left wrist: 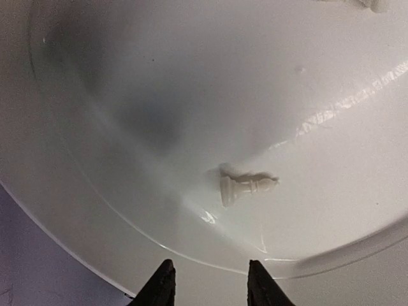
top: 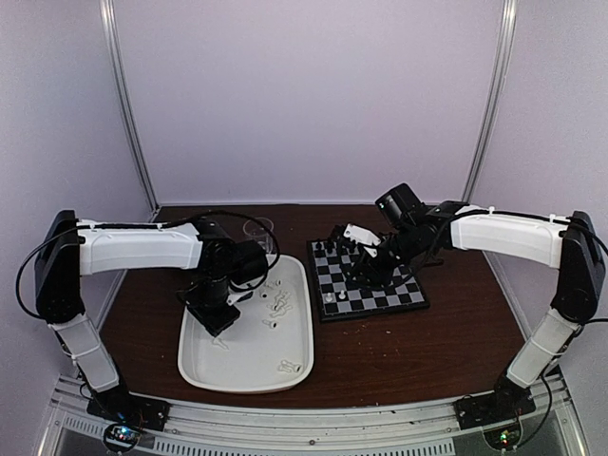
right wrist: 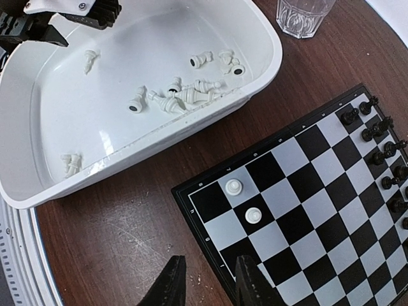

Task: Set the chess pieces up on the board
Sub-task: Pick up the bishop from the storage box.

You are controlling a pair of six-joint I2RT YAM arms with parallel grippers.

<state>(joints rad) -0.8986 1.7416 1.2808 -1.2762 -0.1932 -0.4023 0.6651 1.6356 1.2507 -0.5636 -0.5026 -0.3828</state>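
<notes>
Chess pieces in white are mostly lying toppled in the white tray. A loose cluster is sitting toward its board-side long wall, and a couple are lying near one end wall. One lone piece is lying on its side close to the curved wall under the left arm. Two white pawns are already standing on the board, near the corner closest to the tray. Black chessmen are occupying the opposite edge rows.

The left end effector is hanging over the lone piece with its fingers spread and nothing between them. The right end effector is hovering above the board's near edge, likewise parted and holding nothing.

Handling assessment: the pieces are looking very light, rigid and smooth. They are likely to roll or squirt sideways on the glossy tray floor if pinched off-centre. Taking hold across the narrow waist between base and head is looking safest.

Obstructions: the tray's rising wall is crowding the lone piece and limiting approach from that side. The clustered pieces are touching one another, making a single pick awkward. A clear glass is standing on the worktop just beyond the tray's far end, apart from both arms. The standing pawns and black ranks are risking a knock-over during placement.
</notes>
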